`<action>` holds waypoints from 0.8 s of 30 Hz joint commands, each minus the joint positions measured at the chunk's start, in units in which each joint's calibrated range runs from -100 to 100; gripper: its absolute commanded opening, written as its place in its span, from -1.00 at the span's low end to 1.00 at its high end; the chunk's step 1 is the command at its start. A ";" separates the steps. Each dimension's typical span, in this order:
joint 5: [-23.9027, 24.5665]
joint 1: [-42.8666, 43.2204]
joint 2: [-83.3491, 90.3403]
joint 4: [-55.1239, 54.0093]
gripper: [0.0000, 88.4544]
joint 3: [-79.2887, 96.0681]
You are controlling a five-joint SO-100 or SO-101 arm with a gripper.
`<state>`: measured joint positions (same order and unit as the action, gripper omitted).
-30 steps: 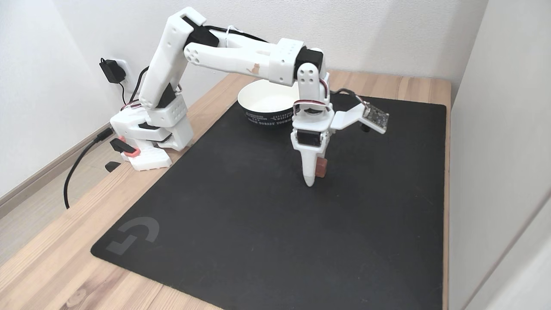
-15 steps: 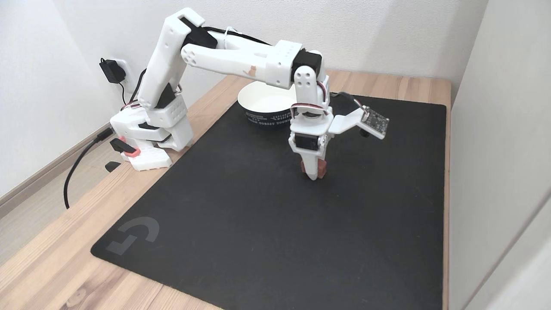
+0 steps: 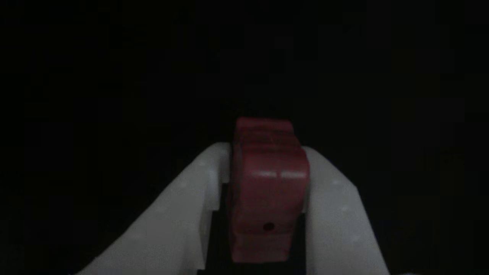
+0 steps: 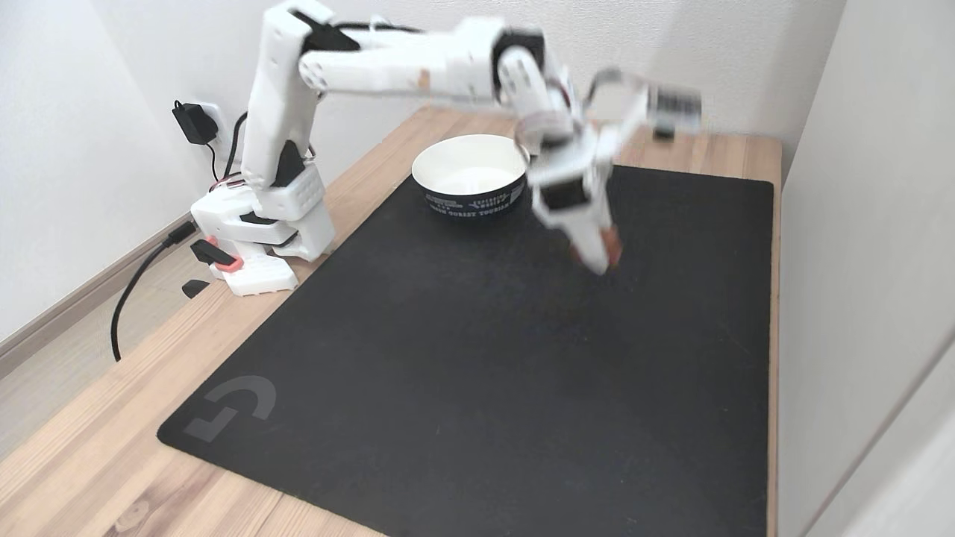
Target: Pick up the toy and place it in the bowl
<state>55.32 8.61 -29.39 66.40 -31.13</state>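
The toy [image 3: 267, 187], a dull-red ridged block with a small round hole, sits clamped between my two white fingers [image 3: 179, 214] in the other view. In the fixed view my gripper [image 4: 597, 257] is shut on the toy [image 4: 612, 240], lifted above the black mat and blurred with motion, just right of the bowl [image 4: 470, 177]. The bowl is white inside with a dark printed outside and stands at the mat's far edge, nothing inside it that I can see.
A black mat [image 4: 462, 373] covers most of the wooden table [image 4: 67, 462]. The arm's base [image 4: 257, 239] stands at the left with cables running to a wall plug [image 4: 195, 123]. Walls close in at the back and right.
The gripper closed on the toy on the mat, then rose and swung up and to the right, carrying the toy off the mat.
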 commanded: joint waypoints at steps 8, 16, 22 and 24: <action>-1.98 5.15 21.68 -2.47 -0.95 13.69; -1.45 17.36 37.94 -17.20 -0.95 38.56; -1.35 23.80 48.53 -23.05 -0.95 54.34; -1.35 25.64 52.19 -23.38 -0.95 59.93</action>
<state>53.67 31.84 15.57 44.87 22.15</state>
